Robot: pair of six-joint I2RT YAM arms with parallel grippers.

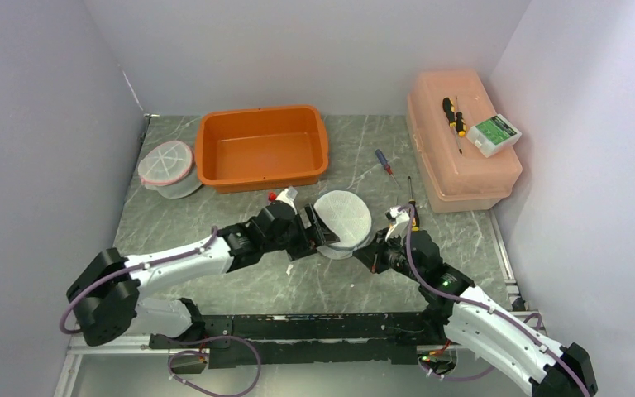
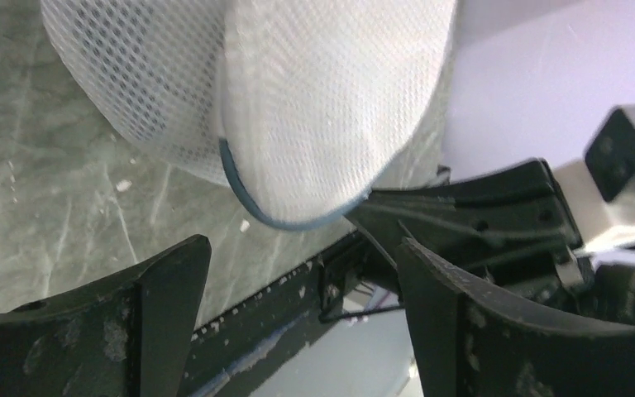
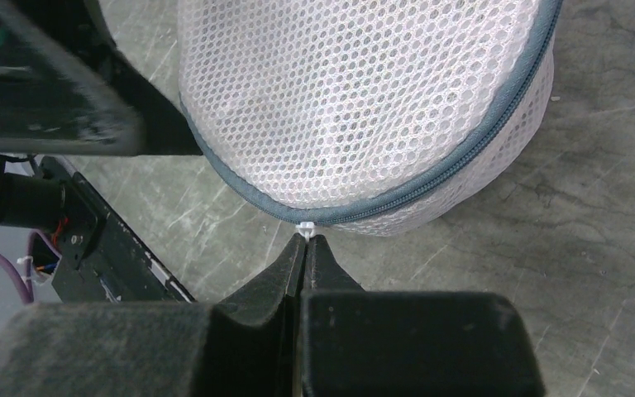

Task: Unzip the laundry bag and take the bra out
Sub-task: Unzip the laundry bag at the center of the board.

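On my overhead feed, an orange basin sits at the back edge of the grey marbled worktop. Just left of it, toward the back-left corner, I see a second round mesh pouch with a pink rim. A peach lidded box fills the back-right corner; on its lid lie a yellow-and-black screwdriver and a small white-and-green carton. Between basin and box lies a red-and-blue screwdriver, and nearer me a thin dark one.

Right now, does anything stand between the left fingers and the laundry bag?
Nothing visible does. The open left fingers face the laundry bag across a bare gap. The right fingers pinch its zipper pull, off to one side.
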